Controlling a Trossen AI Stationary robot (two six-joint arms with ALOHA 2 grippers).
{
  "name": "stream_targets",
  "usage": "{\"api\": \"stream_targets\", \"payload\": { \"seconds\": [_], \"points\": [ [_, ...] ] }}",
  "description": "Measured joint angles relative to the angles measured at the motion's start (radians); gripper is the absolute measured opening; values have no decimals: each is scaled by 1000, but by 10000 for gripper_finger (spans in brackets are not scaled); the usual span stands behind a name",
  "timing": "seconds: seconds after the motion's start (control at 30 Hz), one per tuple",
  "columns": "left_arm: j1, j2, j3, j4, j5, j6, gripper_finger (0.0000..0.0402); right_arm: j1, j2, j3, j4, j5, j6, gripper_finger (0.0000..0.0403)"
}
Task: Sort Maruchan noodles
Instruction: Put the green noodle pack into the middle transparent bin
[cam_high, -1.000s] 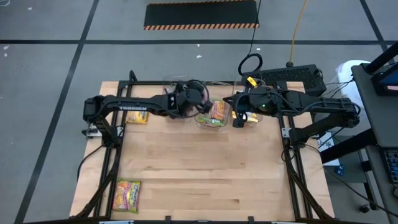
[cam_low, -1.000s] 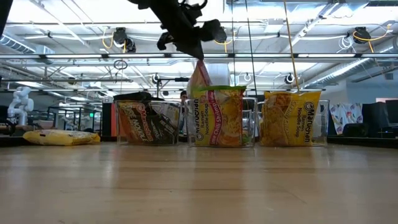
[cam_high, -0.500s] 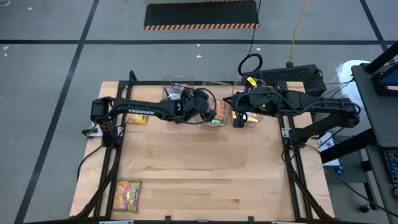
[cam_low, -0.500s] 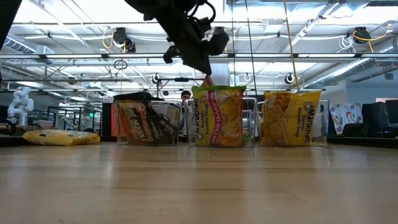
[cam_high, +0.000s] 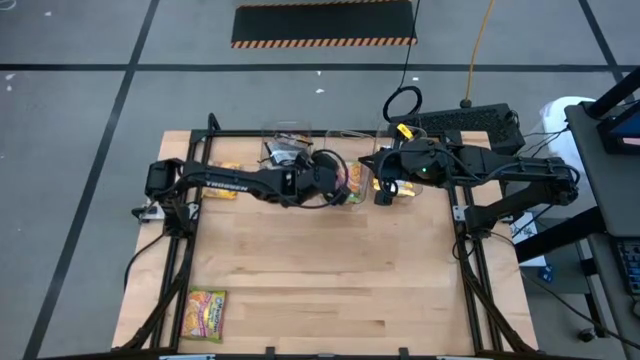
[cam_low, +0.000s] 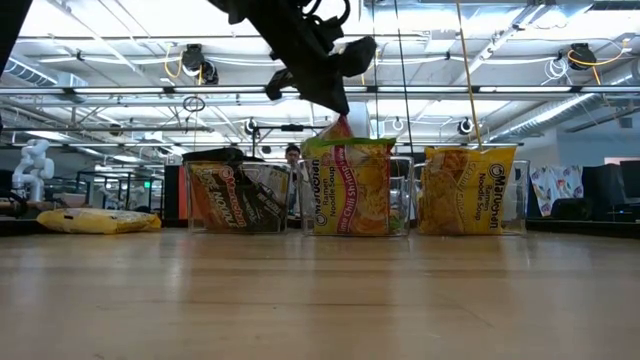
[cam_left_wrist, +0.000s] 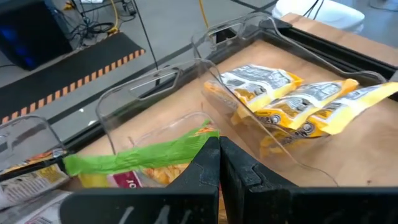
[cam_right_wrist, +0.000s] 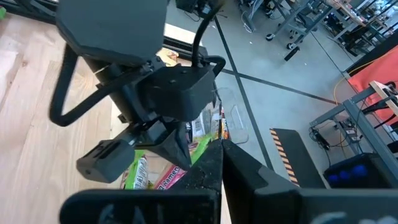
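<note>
left gripper clamping green packet over middle bin

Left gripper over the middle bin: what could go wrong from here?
The left gripper is shut on the lime-green packet above the middle bin, which already holds upright packets; released there, it may perch on them or tip out. The right gripper hangs close beside it, so the arms could bump.

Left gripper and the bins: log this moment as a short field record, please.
left gripper: shut on lime-green packet, over middle bin
right gripper: shut, empty, waiting by right bin
left bin: black packets
right bin: yellow packets
unsorted: yellow packet at table's far left; green packet at near left corner
</note>
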Motion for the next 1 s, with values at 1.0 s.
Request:
{"api": "stream_targets", "payload": {
  "seconds": [1.0],
  "points": [
    [-14, 163, 1, 181, 139, -26, 0, 0, 0, 0, 14, -1, 0, 0]
  ]
}}
